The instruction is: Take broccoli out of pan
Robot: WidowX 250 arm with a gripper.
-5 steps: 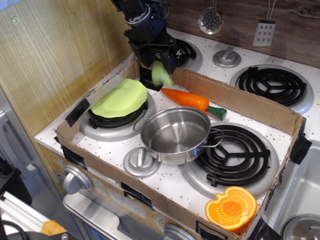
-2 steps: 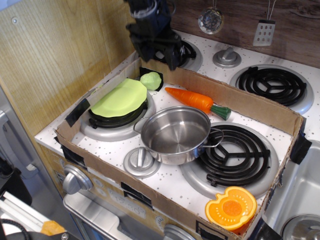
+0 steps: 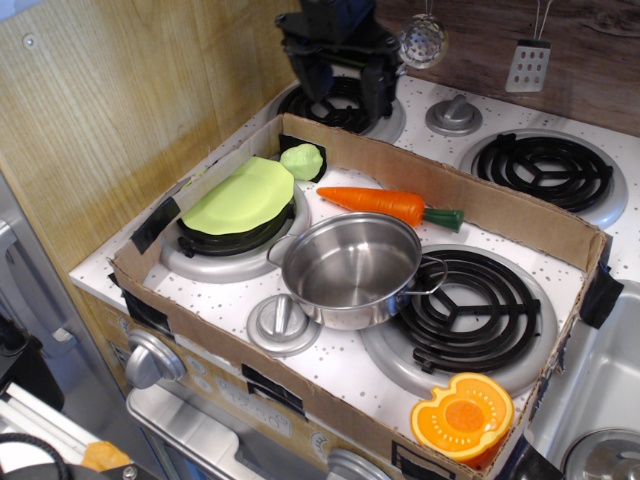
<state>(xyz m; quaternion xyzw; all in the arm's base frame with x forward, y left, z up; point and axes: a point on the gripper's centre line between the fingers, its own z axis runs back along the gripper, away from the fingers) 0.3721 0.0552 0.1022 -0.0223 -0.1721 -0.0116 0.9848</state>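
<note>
The pale-green broccoli (image 3: 301,160) lies in the back left corner of the cardboard box, beside the flat lime-green disc (image 3: 242,196). The shiny steel pan (image 3: 350,268) stands in the middle of the box and looks empty. My gripper (image 3: 342,92) is open and empty, raised above the back left burner, behind the box wall and well apart from the broccoli.
An orange carrot (image 3: 385,204) lies behind the pan. A grey stove knob (image 3: 283,323) sits at the pan's front left. An orange half-fruit toy (image 3: 462,414) lies in the front right corner. Cardboard walls (image 3: 470,200) ring the stove top. Utensils hang on the back wall.
My gripper let go of the broccoli, which dropped into the box's back left corner. The gripper then rose and moved back and right. The carrot shifted slightly.
</note>
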